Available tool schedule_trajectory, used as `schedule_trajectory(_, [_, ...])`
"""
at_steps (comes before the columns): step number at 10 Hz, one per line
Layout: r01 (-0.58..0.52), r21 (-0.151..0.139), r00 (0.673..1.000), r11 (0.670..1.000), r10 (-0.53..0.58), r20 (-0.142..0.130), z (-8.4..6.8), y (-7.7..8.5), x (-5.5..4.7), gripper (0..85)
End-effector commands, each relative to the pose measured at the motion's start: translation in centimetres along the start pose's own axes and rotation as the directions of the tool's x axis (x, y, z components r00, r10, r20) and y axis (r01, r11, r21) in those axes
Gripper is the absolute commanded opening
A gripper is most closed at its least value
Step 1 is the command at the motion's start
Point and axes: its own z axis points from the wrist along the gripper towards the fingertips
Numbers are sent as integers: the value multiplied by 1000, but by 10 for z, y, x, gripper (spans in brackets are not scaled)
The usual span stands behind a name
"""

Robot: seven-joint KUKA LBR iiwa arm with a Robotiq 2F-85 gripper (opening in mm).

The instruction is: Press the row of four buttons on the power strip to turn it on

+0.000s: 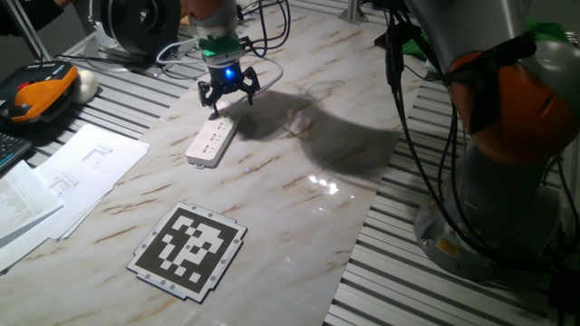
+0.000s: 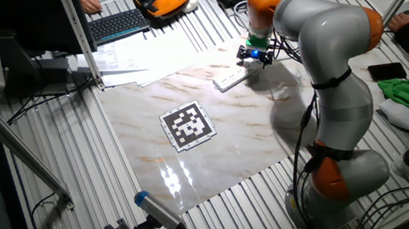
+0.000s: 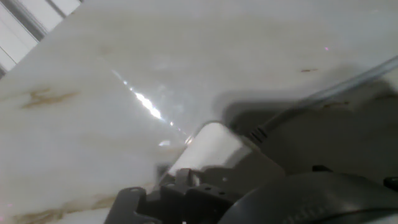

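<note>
One arm works here, and its fingers [image 1: 217, 101] hang just above the far end of the power strip [image 1: 210, 143], the end where the white cable [image 3: 311, 99] comes out. The strip lies flat on the marble table [image 1: 299, 172], and the rest of its body stretches away from the fingers toward the patterned marker board [image 1: 188, 250], which is well apart from it. In one fixed view the dark fingers look spread apart like claws, with nothing held between them, and they are fully open; the hand view is too blurred to help. I judge that the pressing step is about to begin or is just in hand. I cannot make out the buttons themselves, so the next move needs a careful descent onto the switch row with one fingertip, straight down and not sliding. Papers [image 1: 63, 172] and an orange handheld controller [image 1: 41, 91] lie off to the side, away from the fingers. Nothing stands between fingers and strip; only the cable near the end could catch.
</note>
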Motion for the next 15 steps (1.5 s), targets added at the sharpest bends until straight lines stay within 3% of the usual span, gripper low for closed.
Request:
schedule_trajectory(1, [-2, 5, 1000, 1000, 2, 28, -35, 11, 0, 850])
schedule_trajectory(3, [0, 18, 999, 1000, 0, 46, -58, 21, 15, 850])
schedule_trajectory(4, [22, 8, 999, 1000, -23, 36, -64, 21, 21, 850])
schedule_trajectory(5, [52, -27, 999, 998, -51, 9, -70, 23, 27, 850])
schedule_trajectory(7, [166, -70, 985, 984, -168, -31, -82, 28, 40, 510])
schedule_trajectory(9, [306, -84, 951, 948, -309, -22, -92, 35, 54, 170])
schedule_trajectory(10, [407, -85, 912, 909, -410, -14, -95, 40, 59, 0])
schedule_trajectory(11, [496, -73, 868, 865, -497, 2, -95, 47, 64, 0])
schedule_trajectory(13, [616, -24, 788, 787, -616, 26, -99, 56, 75, 0])
schedule_trajectory(15, [685, -60, 728, 726, -685, 23, -97, 60, 79, 0])
